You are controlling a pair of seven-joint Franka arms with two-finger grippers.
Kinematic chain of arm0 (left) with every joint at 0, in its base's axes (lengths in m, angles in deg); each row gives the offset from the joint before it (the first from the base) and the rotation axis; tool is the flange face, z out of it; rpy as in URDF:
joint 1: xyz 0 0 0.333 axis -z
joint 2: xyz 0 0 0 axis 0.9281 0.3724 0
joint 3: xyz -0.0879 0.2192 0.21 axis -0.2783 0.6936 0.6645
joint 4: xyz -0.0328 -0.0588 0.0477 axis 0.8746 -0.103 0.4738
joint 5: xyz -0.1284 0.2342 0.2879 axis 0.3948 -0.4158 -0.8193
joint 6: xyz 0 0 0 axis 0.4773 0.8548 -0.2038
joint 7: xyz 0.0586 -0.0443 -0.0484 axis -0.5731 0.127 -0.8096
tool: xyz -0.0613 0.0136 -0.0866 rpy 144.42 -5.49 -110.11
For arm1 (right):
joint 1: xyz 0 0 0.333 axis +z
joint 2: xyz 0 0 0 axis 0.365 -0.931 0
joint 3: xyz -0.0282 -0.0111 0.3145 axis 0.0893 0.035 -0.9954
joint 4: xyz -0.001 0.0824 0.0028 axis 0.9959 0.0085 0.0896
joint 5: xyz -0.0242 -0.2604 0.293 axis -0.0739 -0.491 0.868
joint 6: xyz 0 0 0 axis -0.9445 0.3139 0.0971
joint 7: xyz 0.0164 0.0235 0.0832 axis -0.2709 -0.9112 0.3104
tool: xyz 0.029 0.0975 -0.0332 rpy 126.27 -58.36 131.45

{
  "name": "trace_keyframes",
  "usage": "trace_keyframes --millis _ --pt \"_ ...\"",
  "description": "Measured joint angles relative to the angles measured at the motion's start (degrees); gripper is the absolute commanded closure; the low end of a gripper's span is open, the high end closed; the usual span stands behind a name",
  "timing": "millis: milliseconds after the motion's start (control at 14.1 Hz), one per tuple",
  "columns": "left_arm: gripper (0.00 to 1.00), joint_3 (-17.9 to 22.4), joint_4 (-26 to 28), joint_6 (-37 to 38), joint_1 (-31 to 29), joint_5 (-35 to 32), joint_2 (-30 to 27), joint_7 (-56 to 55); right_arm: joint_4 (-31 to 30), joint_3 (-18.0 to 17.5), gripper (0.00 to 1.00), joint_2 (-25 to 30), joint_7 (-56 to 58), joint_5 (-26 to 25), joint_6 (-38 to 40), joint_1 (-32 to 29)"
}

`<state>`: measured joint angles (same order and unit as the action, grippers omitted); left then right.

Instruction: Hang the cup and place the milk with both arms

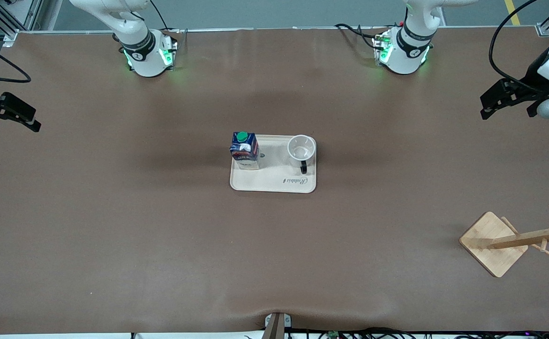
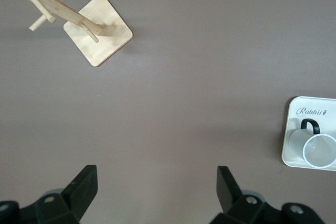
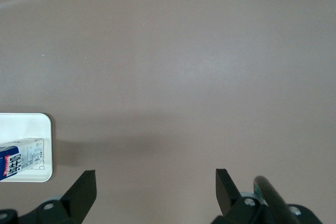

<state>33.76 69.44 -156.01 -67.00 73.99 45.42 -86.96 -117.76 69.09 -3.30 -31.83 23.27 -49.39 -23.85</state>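
The milk (image 1: 244, 149) stands upright on a cream tray (image 1: 274, 184) in the middle of the table, at the tray's end toward the right arm. The cup (image 1: 301, 149) stands upright on the same tray toward the left arm's end, its black handle turned to the front camera. My left gripper (image 1: 484, 107) hangs open over the bare table at the left arm's end, well apart from the tray. My right gripper (image 1: 36, 120) hangs open over the right arm's end. The left wrist view shows the left gripper (image 2: 156, 174) empty, with the cup (image 2: 317, 148) off to one side. The right wrist view shows the right gripper (image 3: 156, 177) empty and the milk (image 3: 16, 161) at its edge.
A wooden mug rack (image 1: 495, 242) with pegs stands on a square base near the front camera at the left arm's end, also seen as the rack (image 2: 97, 30) in the left wrist view. Brown mat covers the table around the tray (image 2: 293, 129).
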Motion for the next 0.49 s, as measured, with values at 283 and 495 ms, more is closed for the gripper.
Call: trace_keyframes --millis 283,495 --pt "0.00 0.0 -0.2 0.7 0.0 0.0 0.0 0.0 0.0 0.0 0.00 0.0 0.0 0.0 -0.1 0.0" --pt "0.00 0.0 -0.5 0.7 0.0 0.0 0.1 0.0 0.0 0.0 0.00 0.0 0.0 0.0 -0.1 0.0"
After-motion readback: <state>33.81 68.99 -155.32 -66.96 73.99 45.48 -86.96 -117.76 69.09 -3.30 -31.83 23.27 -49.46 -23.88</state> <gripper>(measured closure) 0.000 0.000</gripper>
